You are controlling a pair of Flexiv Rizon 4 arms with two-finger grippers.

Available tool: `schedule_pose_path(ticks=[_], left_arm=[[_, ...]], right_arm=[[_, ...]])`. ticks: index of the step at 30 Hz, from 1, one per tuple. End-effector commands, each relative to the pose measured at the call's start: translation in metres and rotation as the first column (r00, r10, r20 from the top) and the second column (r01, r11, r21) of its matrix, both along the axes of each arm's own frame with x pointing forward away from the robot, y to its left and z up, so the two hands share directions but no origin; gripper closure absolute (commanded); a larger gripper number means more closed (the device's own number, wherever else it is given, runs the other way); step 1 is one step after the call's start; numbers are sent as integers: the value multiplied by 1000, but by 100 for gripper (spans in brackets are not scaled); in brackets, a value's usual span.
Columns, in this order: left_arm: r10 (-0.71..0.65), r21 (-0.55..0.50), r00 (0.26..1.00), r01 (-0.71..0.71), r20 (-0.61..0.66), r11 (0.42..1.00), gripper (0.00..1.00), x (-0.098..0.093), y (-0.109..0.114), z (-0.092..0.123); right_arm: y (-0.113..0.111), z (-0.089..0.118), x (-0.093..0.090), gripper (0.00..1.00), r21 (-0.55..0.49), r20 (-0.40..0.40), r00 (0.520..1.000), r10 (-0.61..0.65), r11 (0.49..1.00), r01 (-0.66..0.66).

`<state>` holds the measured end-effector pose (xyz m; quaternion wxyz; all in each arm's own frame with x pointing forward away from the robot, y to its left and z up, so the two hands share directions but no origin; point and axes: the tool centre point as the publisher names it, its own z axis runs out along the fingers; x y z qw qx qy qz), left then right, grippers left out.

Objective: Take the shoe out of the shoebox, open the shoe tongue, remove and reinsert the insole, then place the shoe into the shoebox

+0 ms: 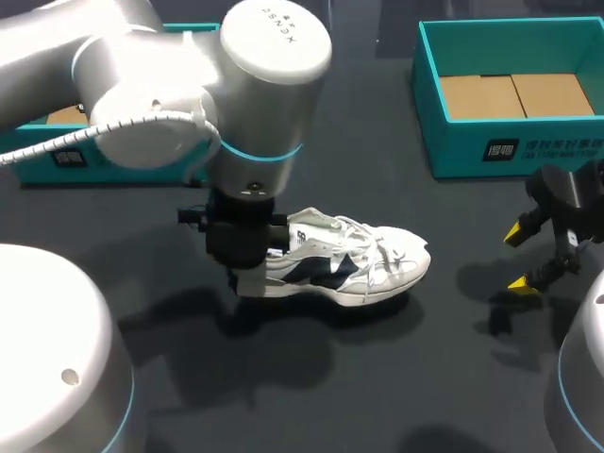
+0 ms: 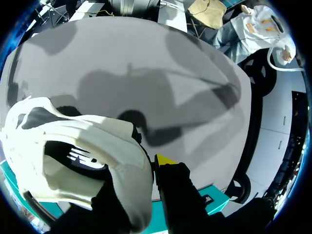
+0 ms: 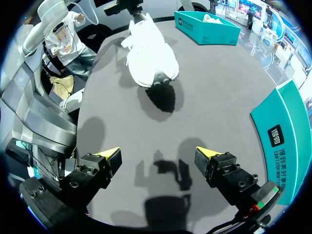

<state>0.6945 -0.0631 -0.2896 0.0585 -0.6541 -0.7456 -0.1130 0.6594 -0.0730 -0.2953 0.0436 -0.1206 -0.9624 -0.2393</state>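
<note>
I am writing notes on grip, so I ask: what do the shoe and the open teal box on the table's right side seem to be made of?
The shoe: seemingly white textile or synthetic leather with dark panels, matte, over a smooth, rubbery-looking sole; its laces look woven. The box: likely cardboard, matte teal outside, with plain brown flaps inside.

Shoe [image 1: 354, 260] central; shoebox [image 1: 514, 151] behind right; second box [image 1: 38, 166] behind left; right end effector [image 1: 518, 257] right of shoe.

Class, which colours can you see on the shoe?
The shoe is white with dark navy panels, clearest in the head view.
</note>
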Motion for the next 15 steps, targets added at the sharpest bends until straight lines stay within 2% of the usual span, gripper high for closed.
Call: schedule_pose_path(ticks=[1,7,15], left_arm=[[3,14,1000,-3,6,1000,100,-3,-12,-16],[-17,23,1000,17,13,1000,100,-9,-18,-38],[1,20,1000,-2,16,1000,100,-2,-26,-54]], right_arm=[[0,0,-1,0,-3,1,1000,-1,1000,1],[0,0,-1,0,-3,1,1000,-1,1000,1],[0,0,-1,0,-3,1,1000,-1,1000,1]])
